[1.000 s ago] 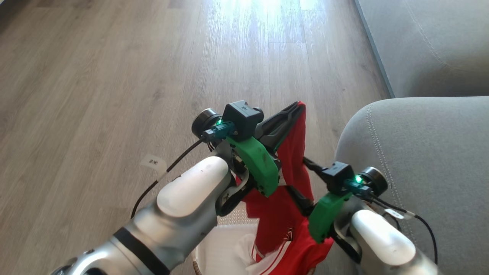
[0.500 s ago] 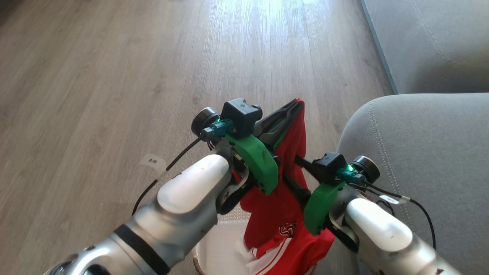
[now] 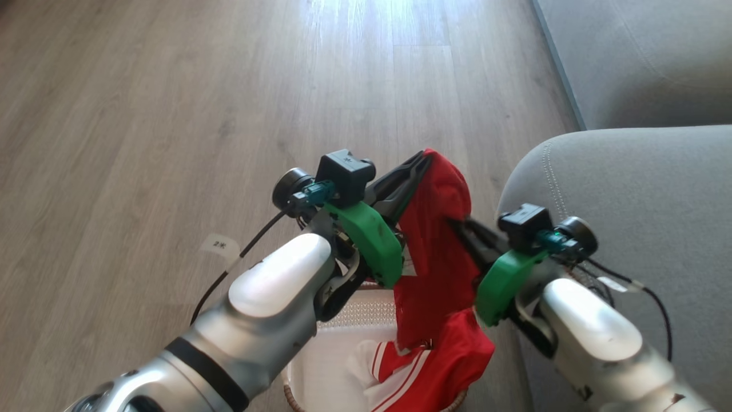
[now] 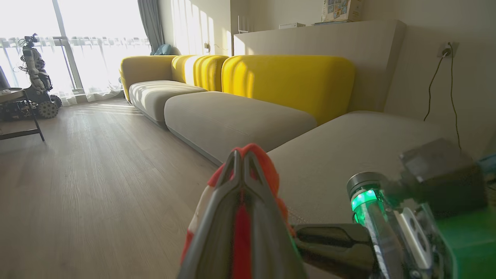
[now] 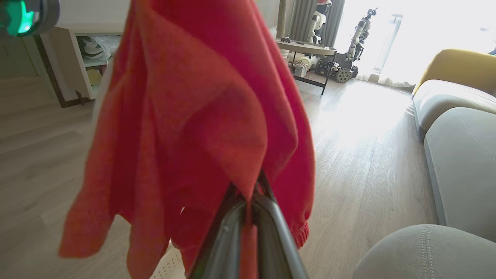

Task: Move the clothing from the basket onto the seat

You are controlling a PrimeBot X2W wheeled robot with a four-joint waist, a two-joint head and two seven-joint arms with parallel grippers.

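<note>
Although part of the basket is hidden, 1 red garment can be seen hanging above it, held at 2 places. The left gripper is pinched tight on its top fold, and the right gripper is clamped on its side lower down. The garment is beside the sofa, not on its 3 seat cushions. In the basket lies more red cloth with white stripes; whether that is a 2nd garment or the tail of the 1st is hard to tell. The basket's near edge is cut off, and the left arm covers its left side.
</note>
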